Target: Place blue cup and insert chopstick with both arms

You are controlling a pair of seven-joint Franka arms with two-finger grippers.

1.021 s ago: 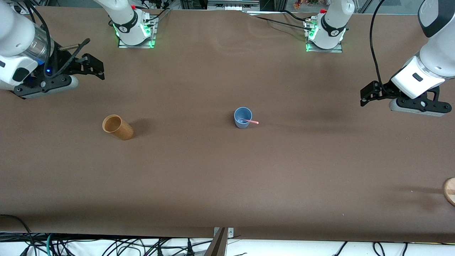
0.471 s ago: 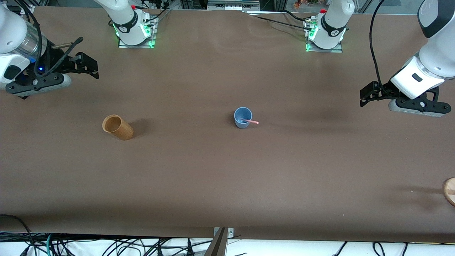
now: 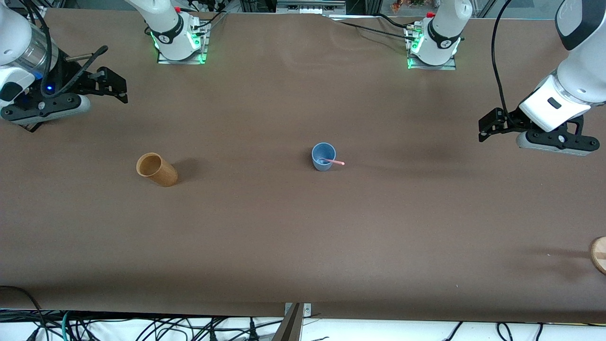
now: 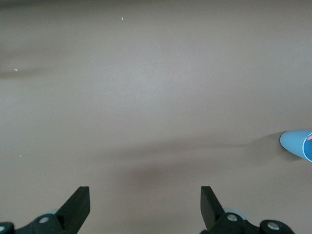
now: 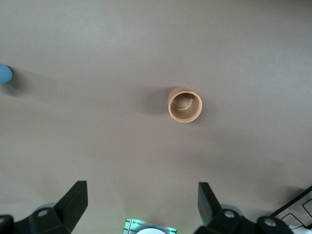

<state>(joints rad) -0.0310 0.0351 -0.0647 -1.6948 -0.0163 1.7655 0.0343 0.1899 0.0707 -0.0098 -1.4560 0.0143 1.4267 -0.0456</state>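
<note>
The blue cup (image 3: 323, 157) stands upright at the middle of the table, with the pink chopstick (image 3: 335, 162) leaning in it, its end sticking out over the rim toward the left arm's end. The cup's edge shows in the left wrist view (image 4: 298, 144) and in the right wrist view (image 5: 5, 74). My left gripper (image 3: 488, 124) is open and empty, up over the table at the left arm's end. My right gripper (image 3: 113, 85) is open and empty, up over the table at the right arm's end. Both grippers (image 4: 145, 201) (image 5: 142, 197) are far from the cup.
A tan-brown cup (image 3: 156, 169) stands toward the right arm's end, level with the blue cup; it also shows in the right wrist view (image 5: 185, 105). A round wooden thing (image 3: 599, 254) sits at the table's edge at the left arm's end.
My right gripper has drawn back toward the right arm's end and its base side. The left gripper has barely moved. The cup and chopstick have not moved.
</note>
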